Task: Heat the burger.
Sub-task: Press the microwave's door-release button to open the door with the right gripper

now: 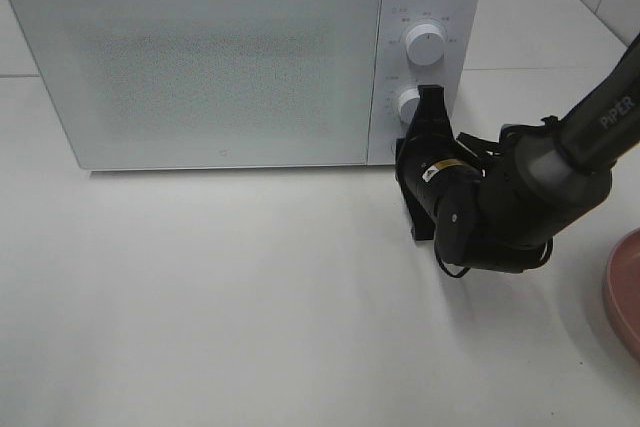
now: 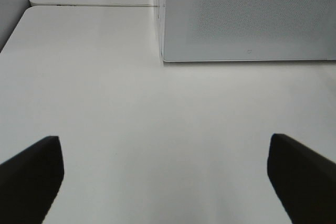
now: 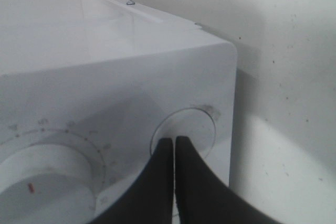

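1. Exterior high view: a big white box-shaped microwave oven point(image 1: 200, 67) stands on the flat white table point(image 1: 250, 327). Its frosted door is shut.
2. The black right gripper point(image 1: 403, 147) is right up against the knob side of the microwave, low down. The lower white round knob point(image 1: 408, 102) is just beside its tips. The upper white round knob point(image 1: 425, 44) is a bit farther off.
3. In the right wrist view, the right gripper point(image 3: 174, 140) is clenched. Its two black fingers point(image 3: 157, 182) are pressed together with nothing between them.
4. The tips sit at the edge of a flat round white button point(image 3: 191, 124) in the corner of the microwave point(image 3: 105, 51). I cannot tell if they push it in.
5. Just beside the tips is a big round knob with a small red mark point(image 3: 42, 182).
6. A pink round plate point(image 1: 628, 297) lies to the right of the right gripper, past the arm and well apart from it. Only part of it shows at the edge of the high view.
7. In the left wrist view, the left gripper point(image 2: 163, 140) is released. Its fingers point(image 2: 31, 177) stand wide apart, with only bare table point(image 2: 157, 93) between them.
8. The shut door of the microwave point(image 2: 247, 14) is ahead of the left gripper, well apart from it.
9. The burger shows in none of the views. The door is frosted, so I cannot tell where the burger is.
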Controlling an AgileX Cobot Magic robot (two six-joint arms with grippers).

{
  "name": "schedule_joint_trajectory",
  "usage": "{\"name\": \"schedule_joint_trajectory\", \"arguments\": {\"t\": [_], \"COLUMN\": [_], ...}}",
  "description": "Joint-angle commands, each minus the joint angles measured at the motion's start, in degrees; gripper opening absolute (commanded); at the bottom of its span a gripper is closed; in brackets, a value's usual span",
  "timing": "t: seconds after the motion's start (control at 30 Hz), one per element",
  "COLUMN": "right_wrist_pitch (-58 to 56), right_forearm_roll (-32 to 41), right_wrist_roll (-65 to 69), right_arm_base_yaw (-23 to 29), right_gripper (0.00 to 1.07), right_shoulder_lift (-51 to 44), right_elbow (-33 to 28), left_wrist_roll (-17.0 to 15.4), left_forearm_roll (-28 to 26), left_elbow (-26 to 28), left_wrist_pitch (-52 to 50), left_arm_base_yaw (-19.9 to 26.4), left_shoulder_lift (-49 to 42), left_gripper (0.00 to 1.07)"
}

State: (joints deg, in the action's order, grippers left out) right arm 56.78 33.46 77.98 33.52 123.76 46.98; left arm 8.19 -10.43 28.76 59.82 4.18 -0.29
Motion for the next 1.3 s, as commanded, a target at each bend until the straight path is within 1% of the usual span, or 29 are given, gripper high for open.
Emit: {"name": "schedule_joint_trajectory", "arguments": {"t": [0.03, 0.43, 0.7, 0.93, 1.1, 1.23, 1.3], "right_wrist_pitch": [0.0, 0.9, 4.8, 7.5, 8.5, 8.8, 9.0], "right_forearm_roll": [-0.8, -1.2, -0.2, 0.0, 1.3, 0.8, 0.8], "right_wrist_roll": [-1.1, -1.3, -1.3, -1.3, -4.8, -7.0, -7.1], "right_arm_base_yaw": [-1.3, -1.6, -1.6, -1.6, -1.7, -3.4, -3.7], "right_gripper": [0.00, 0.00, 0.00, 0.00, 0.00, 0.00, 0.00], "right_shoulder_lift": [-0.1, -0.1, -0.1, 1.8, 1.9, 2.9, 3.1], "right_elbow": [1.1, 2.1, 2.1, 5.2, 6.7, 9.5, 9.7], "left_wrist_roll": [-0.3, -0.3, -0.3, -0.3, -0.3, -0.3, -0.3], "left_forearm_roll": [0.0, 0.0, 0.0, 0.0, 0.0, 0.0, 0.0], "left_elbow": [-0.2, -0.2, -0.2, -0.2, -0.2, -0.2, -0.2], "left_wrist_pitch": [-0.3, -0.3, -0.3, -0.3, -0.3, -0.3, -0.3], "left_arm_base_yaw": [-0.3, -0.3, -0.3, -0.3, -0.3, -0.3, -0.3], "left_shoulder_lift": [-1.4, -1.4, -1.4, -1.4, -1.4, -1.4, -1.4], "left_gripper": [0.98, 0.98, 0.98, 0.98, 0.98, 0.98, 0.98]}}
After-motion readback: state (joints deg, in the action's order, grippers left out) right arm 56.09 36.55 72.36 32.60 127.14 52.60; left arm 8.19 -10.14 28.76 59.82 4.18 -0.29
